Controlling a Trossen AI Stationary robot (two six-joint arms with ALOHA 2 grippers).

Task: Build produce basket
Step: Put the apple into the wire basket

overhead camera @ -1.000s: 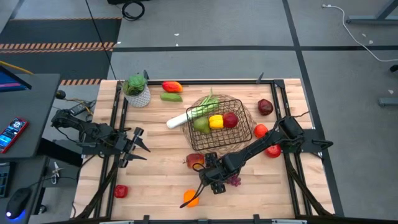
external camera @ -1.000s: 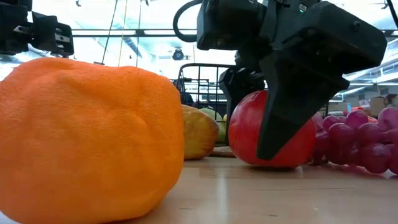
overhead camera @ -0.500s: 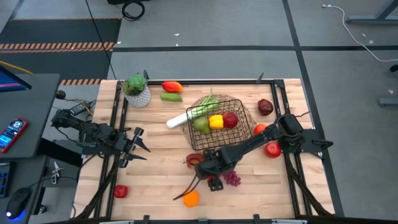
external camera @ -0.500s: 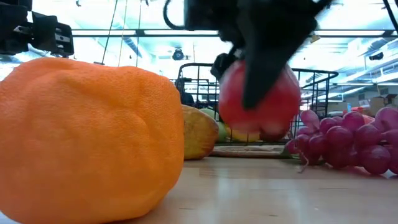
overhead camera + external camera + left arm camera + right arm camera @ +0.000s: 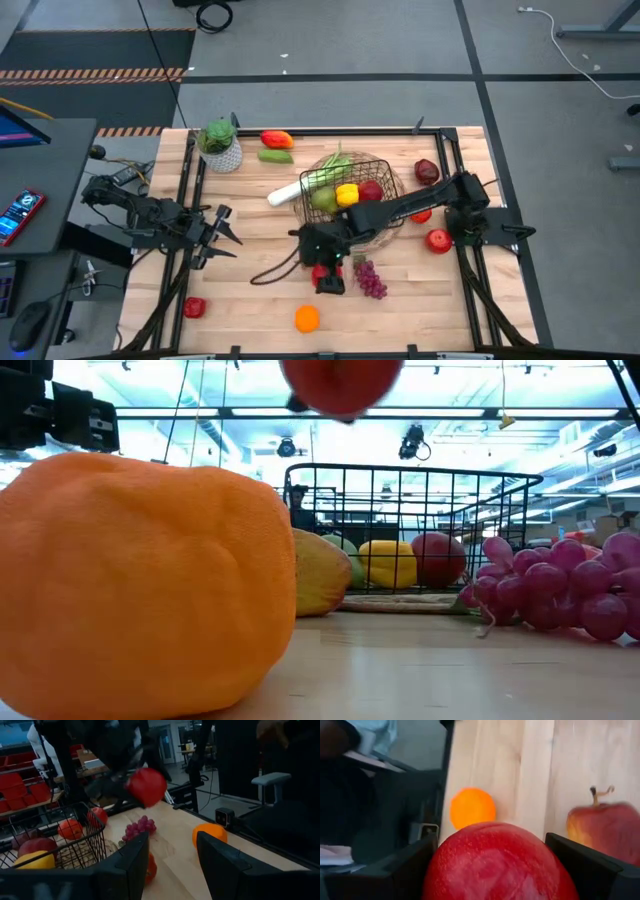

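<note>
Above the table's middle, at about seven o'clock of the basket (image 5: pixel 352 198), the right gripper (image 5: pixel 322 258) is clamped on a red apple (image 5: pixel 499 862), which is seen lifted clear of the wood in the low and left wrist views. A second apple (image 5: pixel 603 829) and the orange (image 5: pixel 307 318) are shown below it by the right wrist view. Grapes (image 5: pixel 370 279) lie at four o'clock of the gripper. The left gripper (image 5: pixel 222 238), part open and empty, is parked at nine o'clock.
</note>
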